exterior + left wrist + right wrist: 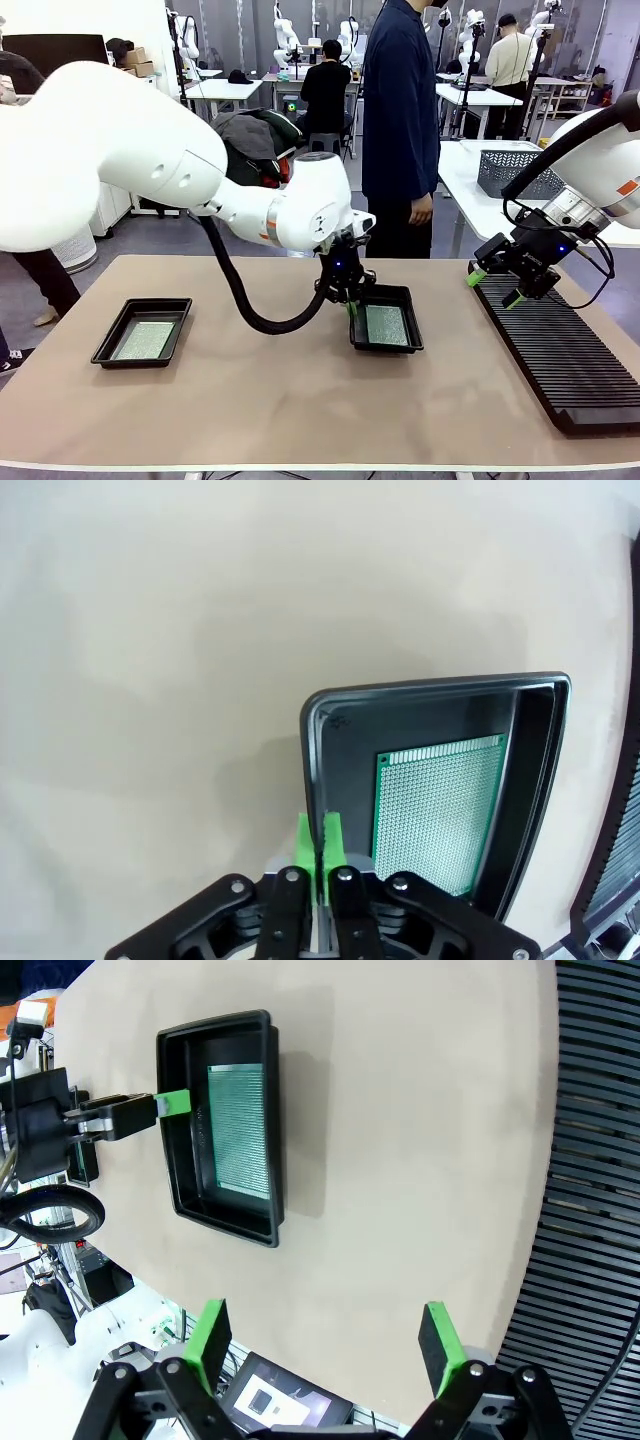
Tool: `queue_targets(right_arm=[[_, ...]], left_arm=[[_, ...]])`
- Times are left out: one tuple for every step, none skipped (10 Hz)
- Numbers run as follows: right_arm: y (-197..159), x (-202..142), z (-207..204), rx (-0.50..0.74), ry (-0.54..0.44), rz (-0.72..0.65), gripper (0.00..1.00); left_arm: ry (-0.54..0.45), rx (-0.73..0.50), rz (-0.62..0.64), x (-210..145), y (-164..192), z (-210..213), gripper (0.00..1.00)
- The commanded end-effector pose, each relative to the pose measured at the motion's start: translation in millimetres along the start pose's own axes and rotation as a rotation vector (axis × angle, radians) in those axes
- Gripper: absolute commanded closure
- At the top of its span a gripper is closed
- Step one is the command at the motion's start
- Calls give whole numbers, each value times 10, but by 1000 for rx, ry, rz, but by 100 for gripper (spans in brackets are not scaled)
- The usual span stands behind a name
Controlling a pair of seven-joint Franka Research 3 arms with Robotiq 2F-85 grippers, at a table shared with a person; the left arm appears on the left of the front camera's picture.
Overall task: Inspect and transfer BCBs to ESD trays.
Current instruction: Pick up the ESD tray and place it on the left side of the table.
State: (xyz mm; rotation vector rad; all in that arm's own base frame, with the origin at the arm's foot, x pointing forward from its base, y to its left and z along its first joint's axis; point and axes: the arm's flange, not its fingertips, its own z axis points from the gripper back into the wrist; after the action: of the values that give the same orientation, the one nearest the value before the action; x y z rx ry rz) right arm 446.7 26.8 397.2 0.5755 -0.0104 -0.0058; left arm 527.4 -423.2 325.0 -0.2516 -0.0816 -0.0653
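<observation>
Two black ESD trays lie on the tan table. The left tray [120, 330] holds a pale green BCB [146, 340]. The middle tray [412, 322] holds another BCB [386, 325]. My left gripper [351, 303] is shut on the middle tray's left rim. In the left wrist view its green pads [308, 842] pinch the tray's wall [314, 740], beside the speckled BCB [440, 810]. My right gripper [497, 284] hangs open and empty above the rack's far end. In the right wrist view that gripper [325, 1335] faces the table, with the tray [180, 1160], its BCB [240, 1130] and the left gripper [172, 1105] farther off.
A long black ribbed rack [560, 350] lies along the table's right side, also in the right wrist view [595, 1160]. A person in dark clothes [400, 120] stands at the far edge. A grey mesh basket [520, 172] sits on the white table behind.
</observation>
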Motion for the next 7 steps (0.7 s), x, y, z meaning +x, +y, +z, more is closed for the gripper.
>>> queue_targets(right_arm=[[19, 9, 2, -20, -7, -20, 0], [19, 9, 2, -20, -7, -20, 0], [19, 9, 2, -20, -7, -20, 0], [19, 9, 2, -20, -7, -20, 0], [19, 9, 2, -20, -7, -20, 0], [19, 9, 2, -20, -7, -20, 0], [19, 9, 2, -20, -7, -20, 0]], left_arm=[[14, -113, -25, -156, 305, 75, 97], [14, -141, -24, -175, 412, 94, 97], [8, -167, -20, -223, 504, 128, 97], [0, -166, -4, -298, 611, 198, 97], [-10, -168, 15, -398, 746, 290, 97], [-20, -166, 36, -511, 925, 395, 97], [-24, -161, 39, -599, 1077, 469, 97]])
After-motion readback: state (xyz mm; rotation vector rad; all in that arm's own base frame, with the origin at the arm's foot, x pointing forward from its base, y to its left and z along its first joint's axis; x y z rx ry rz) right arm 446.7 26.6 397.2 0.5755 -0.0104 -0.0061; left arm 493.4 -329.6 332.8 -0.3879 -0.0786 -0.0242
